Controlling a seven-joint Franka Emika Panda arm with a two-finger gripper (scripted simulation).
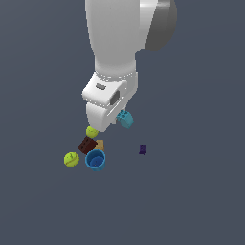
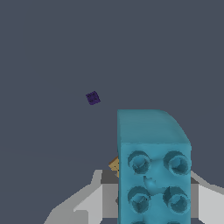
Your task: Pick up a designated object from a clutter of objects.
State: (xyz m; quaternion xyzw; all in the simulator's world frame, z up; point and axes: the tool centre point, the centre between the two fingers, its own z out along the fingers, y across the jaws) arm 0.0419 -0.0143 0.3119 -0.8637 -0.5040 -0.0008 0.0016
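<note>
One white arm fills the upper middle of the exterior view, its wrist housing reaching down to just above the clutter. Beneath everything spreads the plain grey surface. The fingers show in the wrist view as pale grey bars on either side of the teal brick, pressed against its sides and holding it; the brick's studded face looks toward the camera. In the exterior view the teal brick sits at the lower tip of the hand, seemingly lifted off the surface, apart from the other items.

Below it, the blue cup stands with its mouth open upward. Touching its rim are the dark brown brick and the tan block. One yellow-green ball lies just beside the cup on the exterior view's left; the second ball is partly hidden by the hand. The tiny purple block lies well apart on the exterior view's right.
</note>
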